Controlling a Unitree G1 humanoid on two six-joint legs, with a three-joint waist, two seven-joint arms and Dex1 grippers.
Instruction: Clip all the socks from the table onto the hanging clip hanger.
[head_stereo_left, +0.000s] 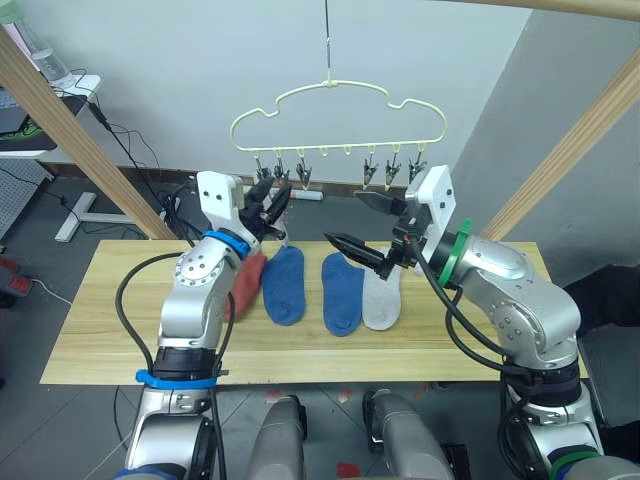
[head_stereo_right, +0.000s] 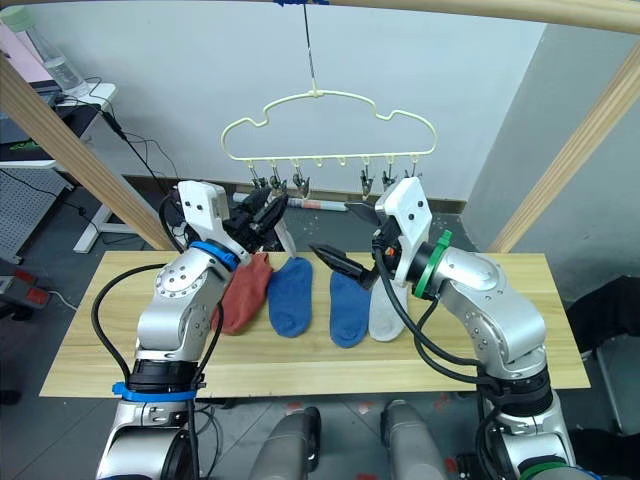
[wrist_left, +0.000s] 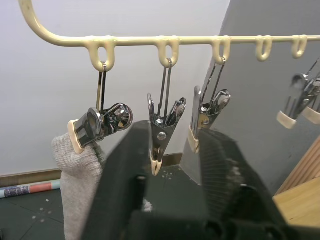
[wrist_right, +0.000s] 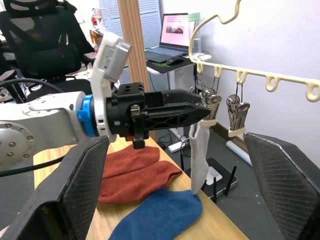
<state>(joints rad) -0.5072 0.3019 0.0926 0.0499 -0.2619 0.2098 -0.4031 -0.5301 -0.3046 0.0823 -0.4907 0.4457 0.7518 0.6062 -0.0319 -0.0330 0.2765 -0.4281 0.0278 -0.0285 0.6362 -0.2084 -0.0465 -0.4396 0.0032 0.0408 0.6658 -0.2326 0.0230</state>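
Left wrist view: grey sock (wrist_left: 77, 170) pinched in the end clip (wrist_left: 100, 125), hanging straight down, long axis vertical. The head views hide that sock behind the left gripper (head_stereo_left: 268, 200), raised at the hanger (head_stereo_left: 335, 115); its fingers stand partly open, a hanger clip visible between them. Right gripper (head_stereo_left: 358, 222) hovers mid-air, jaws wide apart, empty. On the table (head_stereo_left: 100, 330): red socks (wrist_right: 135, 175), two blue (head_stereo_left: 284, 284) (head_stereo_left: 342, 292), one grey (head_stereo_left: 381, 298), side by side, long axes running front to back.
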